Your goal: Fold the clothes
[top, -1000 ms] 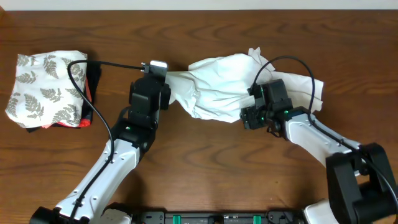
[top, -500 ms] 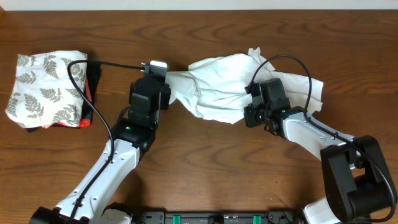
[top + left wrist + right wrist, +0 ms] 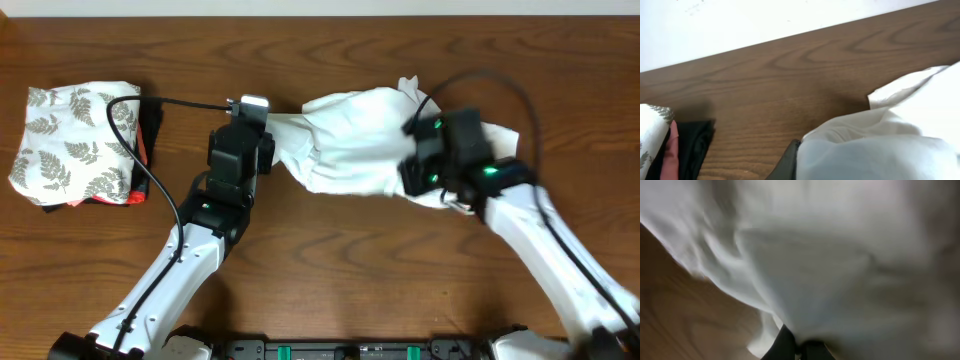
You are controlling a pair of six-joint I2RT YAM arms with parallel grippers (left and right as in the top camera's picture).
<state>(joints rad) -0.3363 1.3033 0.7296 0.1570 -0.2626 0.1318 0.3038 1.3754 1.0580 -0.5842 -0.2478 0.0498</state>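
T-shirt bunched on table, far centre, long axis left-right. Left hand pressed together, pinching shirt's left end. Right hand clamped on right lower edge. Shirt spans between hands; right hand slightly nearer. Likely next: open right hand.

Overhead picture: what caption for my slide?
Left fingers and right fingers pinch a crumpled white T-shirt on a table near a fern-print cloth.

Crumpled white T-shirt, stretched sideways
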